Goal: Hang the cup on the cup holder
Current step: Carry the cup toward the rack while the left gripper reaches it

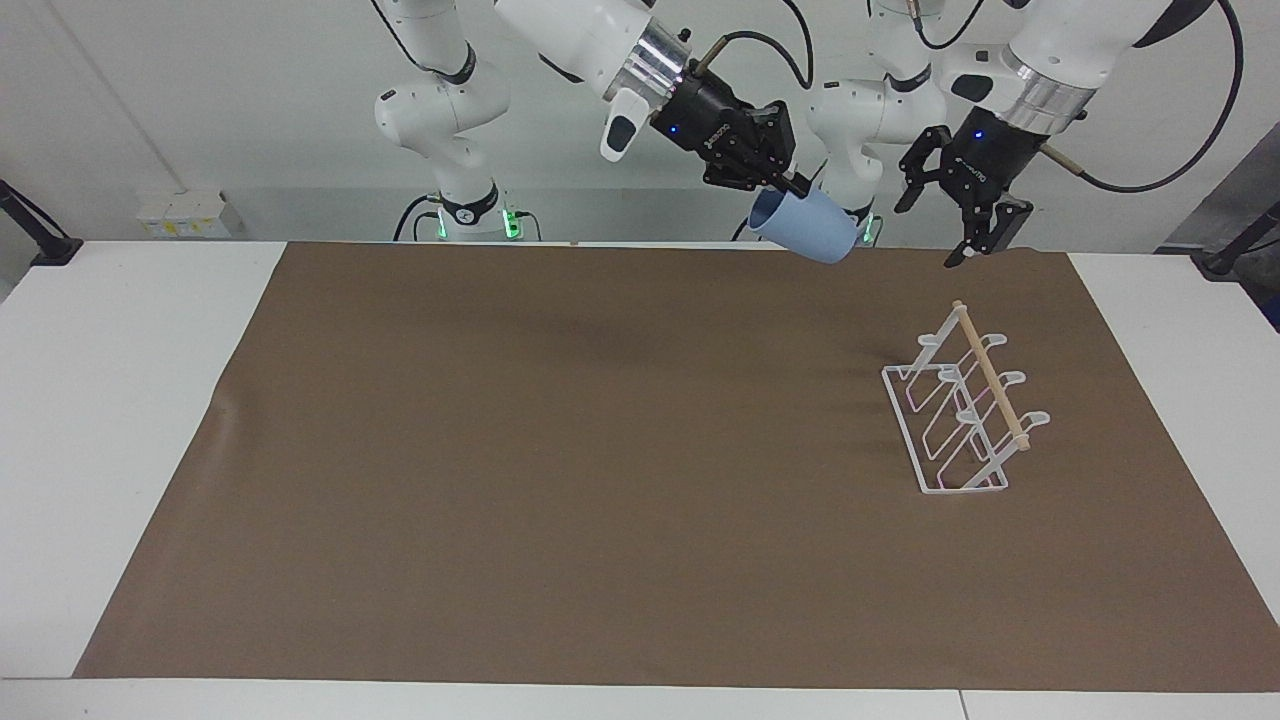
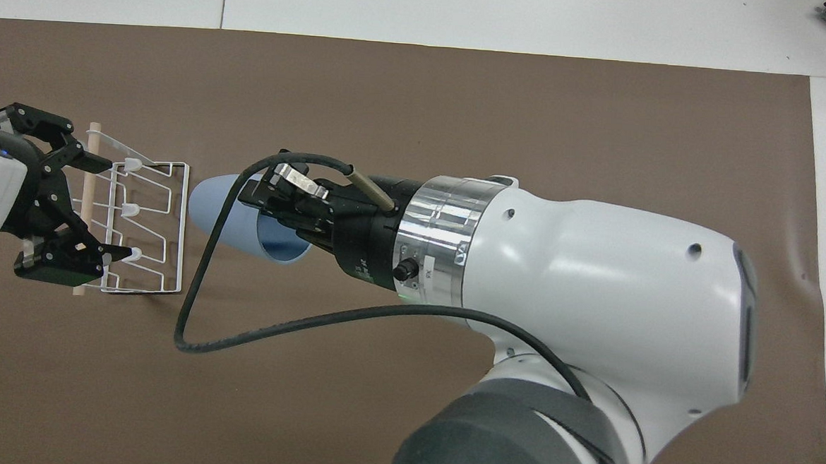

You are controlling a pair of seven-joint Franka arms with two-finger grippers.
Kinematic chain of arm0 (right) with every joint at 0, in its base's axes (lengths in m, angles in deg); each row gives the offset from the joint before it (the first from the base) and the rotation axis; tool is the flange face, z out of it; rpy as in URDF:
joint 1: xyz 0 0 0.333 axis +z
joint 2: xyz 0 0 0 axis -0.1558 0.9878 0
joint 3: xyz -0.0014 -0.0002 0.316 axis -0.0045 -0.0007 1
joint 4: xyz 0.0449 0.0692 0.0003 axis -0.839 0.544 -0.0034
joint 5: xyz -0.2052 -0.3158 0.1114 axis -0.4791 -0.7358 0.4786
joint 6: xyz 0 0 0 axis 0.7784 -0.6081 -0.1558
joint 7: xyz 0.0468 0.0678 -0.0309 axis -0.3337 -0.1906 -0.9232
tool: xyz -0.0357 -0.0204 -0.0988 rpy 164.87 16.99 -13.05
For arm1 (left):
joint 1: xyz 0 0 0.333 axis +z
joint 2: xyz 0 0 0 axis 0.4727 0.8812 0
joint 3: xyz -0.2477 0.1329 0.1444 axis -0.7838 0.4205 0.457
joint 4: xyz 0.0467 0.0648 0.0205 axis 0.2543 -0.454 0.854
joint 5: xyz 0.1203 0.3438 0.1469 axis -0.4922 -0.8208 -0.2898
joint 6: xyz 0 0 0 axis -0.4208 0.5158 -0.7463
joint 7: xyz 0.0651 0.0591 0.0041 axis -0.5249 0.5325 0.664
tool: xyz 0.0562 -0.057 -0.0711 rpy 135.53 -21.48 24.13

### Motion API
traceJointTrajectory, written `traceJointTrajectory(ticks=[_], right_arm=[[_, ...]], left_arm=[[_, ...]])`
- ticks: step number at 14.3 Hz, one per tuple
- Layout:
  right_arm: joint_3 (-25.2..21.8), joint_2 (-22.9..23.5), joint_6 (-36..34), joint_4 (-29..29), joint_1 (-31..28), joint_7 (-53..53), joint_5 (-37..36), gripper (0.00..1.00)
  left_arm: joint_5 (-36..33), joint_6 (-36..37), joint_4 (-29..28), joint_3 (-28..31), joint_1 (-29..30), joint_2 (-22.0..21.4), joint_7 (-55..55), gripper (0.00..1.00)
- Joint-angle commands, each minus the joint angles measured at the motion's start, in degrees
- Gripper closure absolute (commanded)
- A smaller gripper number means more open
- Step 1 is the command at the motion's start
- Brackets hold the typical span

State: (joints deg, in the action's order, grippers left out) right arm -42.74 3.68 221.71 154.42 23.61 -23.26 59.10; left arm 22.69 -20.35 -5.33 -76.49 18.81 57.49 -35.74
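The light-blue cup hangs tilted in the air, mouth toward the right arm. My right gripper is shut on its rim, one finger inside the mouth. It holds the cup high over the mat, close beside the cup holder as seen from overhead. The white wire cup holder with its wooden bar stands on the mat toward the left arm's end. My left gripper hovers open and empty high over the holder.
A brown mat covers most of the white table. The right arm's black cable loops above its wrist. Nothing else stands on the mat.
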Motion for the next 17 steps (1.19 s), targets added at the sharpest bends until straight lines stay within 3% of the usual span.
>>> traceJointTrajectory(ticks=[1,5,10,17], right_arm=[[-0.24,-0.34,1.46,0.41,0.56,0.75,1.53,1.00],[-0.24,-0.34,1.46,0.41,0.65,0.75,1.53,1.00],[-0.24,-0.34,1.29,0.41,0.65,1.02,1.53,1.00],[-0.24,-0.34,1.20,0.41,0.56,1.02,1.53,1.00]], left_arm=[[3.11,-3.27,-1.08,-0.43,-0.27,-1.53,-7.22,0.00],[8.12,-5.56,-1.08,-1.57,-0.27,-1.45,-8.12,0.00],[8.57,-8.72,-0.99,-5.96,-0.18,-1.45,-7.42,0.00],[10.50,-17.16,-5.64,-6.49,-2.81,-1.62,-7.06,0.00]])
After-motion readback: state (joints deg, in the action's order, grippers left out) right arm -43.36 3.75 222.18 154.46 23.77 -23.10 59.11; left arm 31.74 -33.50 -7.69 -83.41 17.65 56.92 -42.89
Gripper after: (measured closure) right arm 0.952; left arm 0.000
